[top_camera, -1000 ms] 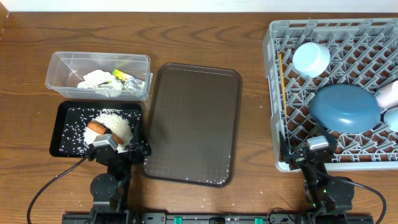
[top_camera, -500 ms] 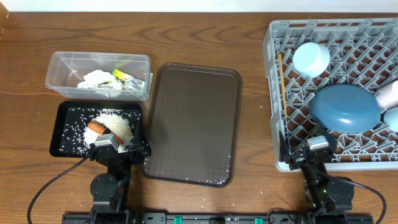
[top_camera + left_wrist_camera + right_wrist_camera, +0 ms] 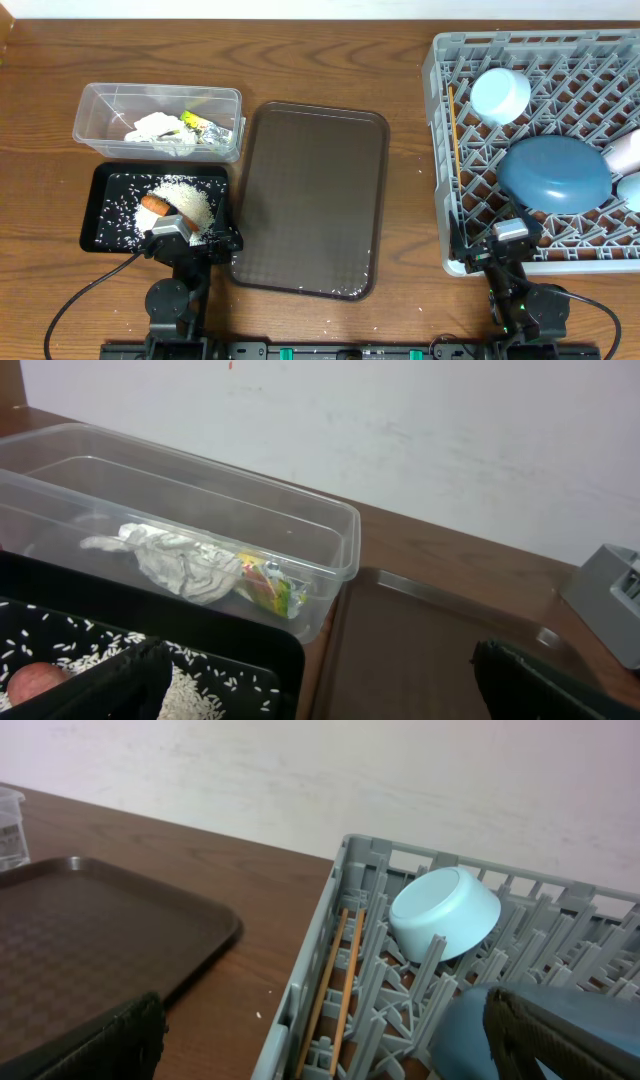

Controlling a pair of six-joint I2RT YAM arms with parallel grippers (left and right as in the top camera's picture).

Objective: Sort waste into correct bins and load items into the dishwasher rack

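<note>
The left tool point(image 3: 188, 241) is seen at the near edge of the counter point(image 3: 400, 60), with its jaws spread wide and nothing held between them. It is poised over the near right corner of the black tray point(image 3: 100, 238). In that tray a heap of loose white rice point(image 3: 192, 196) is piled, with more grains scattered across the black floor, and the small orange carrot point(image 3: 154, 204) is laid against the heap's left side. Just behind the black tray the clear tub point(image 3: 98, 98) is set, and the crumpled paper wrappers point(image 3: 155, 127) and the yellow-green packet point(image 3: 192, 121) are gathered at its near side. The brown serving tray point(image 3: 310, 200) is placed just to the right of both bins; a few pale specks are seen near its front edge.

The right tool point(image 3: 505, 250) is likewise opened wide and nothing is gripped by it; it is positioned at the near left corner of the dishwasher rack point(image 3: 438, 150). Inside the rack, the chopsticks point(image 3: 453, 130) are laid along the left wall, the light-blue bowl point(image 3: 500, 93) is tipped on its side towards the back, and the blue plate point(image 3: 555, 172) is rested upside down in the middle. A white cup point(image 3: 626, 150) is partly cut off at the right edge.
</note>
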